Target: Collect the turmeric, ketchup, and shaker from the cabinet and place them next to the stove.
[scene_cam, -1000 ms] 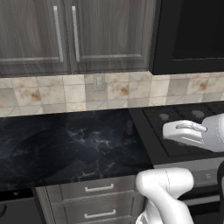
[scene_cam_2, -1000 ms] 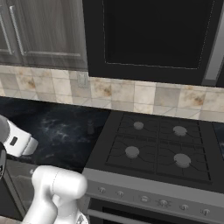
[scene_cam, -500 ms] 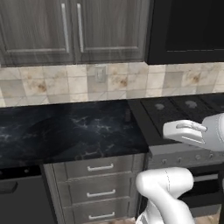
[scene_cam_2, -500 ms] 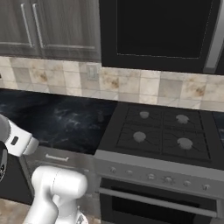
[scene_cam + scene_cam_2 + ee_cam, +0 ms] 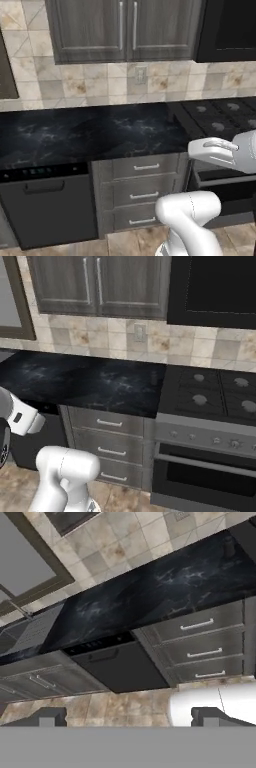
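Stove [image 5: 215, 401] right of counter [image 5: 90, 381], cabinet [image 5: 100, 283] above counter.

Grey woodgrain cabinet [image 5: 125, 27] doors closed above the backsplash; black four-burner stove [image 5: 215, 396] right of counter.

Black marble counter [image 5: 90, 132] above 3 drawers [image 5: 146, 194], beside dishwasher [image 5: 47, 210].

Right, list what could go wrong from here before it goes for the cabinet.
1. Both cabinet doors are shut, so the turmeric, ketchup and shaker can't be seen; the door must be pulled by its bar handle first, and a poor grip could slip off.
2. The cabinet sits high above the counter; the arm may be short of reach from here.
3. The open hand points at the dishwasher, far from the cabinet, so a wide swing could clip the counter edge.
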Available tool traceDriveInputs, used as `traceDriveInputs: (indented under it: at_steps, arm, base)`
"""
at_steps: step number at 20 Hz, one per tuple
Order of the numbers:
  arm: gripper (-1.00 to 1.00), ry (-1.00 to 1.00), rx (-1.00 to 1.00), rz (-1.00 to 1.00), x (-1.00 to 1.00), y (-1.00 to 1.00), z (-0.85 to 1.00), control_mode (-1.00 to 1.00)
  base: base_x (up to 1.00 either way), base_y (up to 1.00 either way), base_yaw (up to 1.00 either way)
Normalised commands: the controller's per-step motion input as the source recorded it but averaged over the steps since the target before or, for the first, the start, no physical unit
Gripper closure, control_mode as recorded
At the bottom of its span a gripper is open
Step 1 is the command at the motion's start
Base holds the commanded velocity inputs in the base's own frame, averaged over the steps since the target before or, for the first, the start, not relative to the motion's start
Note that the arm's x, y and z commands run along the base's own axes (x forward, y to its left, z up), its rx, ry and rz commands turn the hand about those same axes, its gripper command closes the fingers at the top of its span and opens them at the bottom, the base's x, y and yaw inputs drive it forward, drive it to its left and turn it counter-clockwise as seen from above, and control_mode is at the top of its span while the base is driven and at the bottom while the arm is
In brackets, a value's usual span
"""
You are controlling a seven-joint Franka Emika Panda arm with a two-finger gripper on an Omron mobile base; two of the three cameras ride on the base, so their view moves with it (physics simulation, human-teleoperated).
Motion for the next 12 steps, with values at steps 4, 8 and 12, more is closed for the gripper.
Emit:
traceDriveInputs:
  at_steps: [4,8,12]
  arm:
    - [-1.00,0.00,0.00,0.00,0.00,0.00,0.00,1.00]
    - [-1.00,0.00,0.00,0.00,0.00,0.00,0.00,1.00]
    - [-1.00,0.00,0.00,0.00,0.00,0.00,0.00,1.00]
  base:
    - [-0.32,1.00,0.00]
    - [-0.21,1.00,0.00]
    - [-0.13,1.00,-0.01]
